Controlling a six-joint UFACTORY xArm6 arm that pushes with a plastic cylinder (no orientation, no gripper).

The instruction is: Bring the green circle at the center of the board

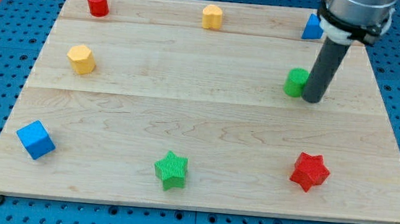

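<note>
On the view's left side of the wooden surface (pixel 205 138) sit a blue cube (pixel 35 140), yellow hexagon (pixel 81 59) and red cylinder (pixel 97 4), then a green star (pixel 172 170) and yellow block (pixel 212 16) midway, all off the path, centre bare. Further right the green circle (pixel 295 82) sits well right of centre, so the task looks barely begun; my tip (pixel 312 100) touches its right side, placed to shove leftward. No claw exists to spread or pinch; red star (pixel 309 172) and blue triangle (pixel 311 27) sit clear.

Red blocks: two, cylinder (pixel 97 4), star (pixel 309 172)
Yellow blocks: two (pixel 212 16) (pixel 81 59)
Green blocks: two, circle (pixel 296 82), star (pixel 172 170)
Blue blocks: two, cube (pixel 35 140), triangle (pixel 311 27)
</note>
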